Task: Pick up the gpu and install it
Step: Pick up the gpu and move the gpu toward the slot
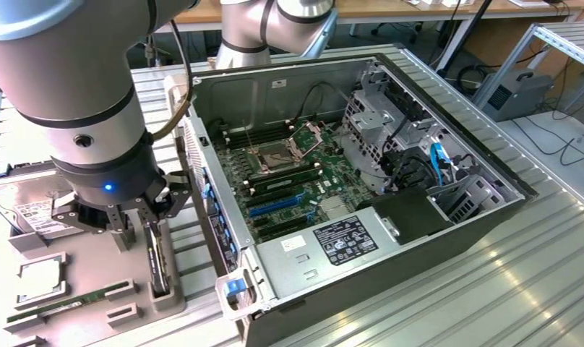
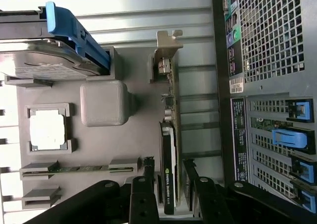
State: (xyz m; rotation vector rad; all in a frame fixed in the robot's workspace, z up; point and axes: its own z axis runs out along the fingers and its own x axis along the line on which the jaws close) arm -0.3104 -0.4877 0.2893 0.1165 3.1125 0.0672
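Observation:
The gpu (image 1: 158,259) stands on edge in a slot of the grey holder tray (image 1: 92,269), at the exterior view's left beside the open computer case (image 1: 389,267). In the wrist view the gpu (image 2: 170,135) shows as a thin black-faced card with a silver bracket (image 2: 166,50) at its far end. My gripper (image 1: 142,233) is lowered over it. The fingers (image 2: 148,184) stand on either side of the card's near end, with narrow gaps to it. The gripper (image 2: 168,162) is open around the card, which rests in the tray.
The tray also holds a hard drive (image 1: 32,211), a CPU (image 1: 41,279) and a memory stick (image 1: 57,307). The case lies open with its motherboard and blue slots (image 1: 277,206) exposed. Its rear panel (image 2: 270,85) is close beside the tray.

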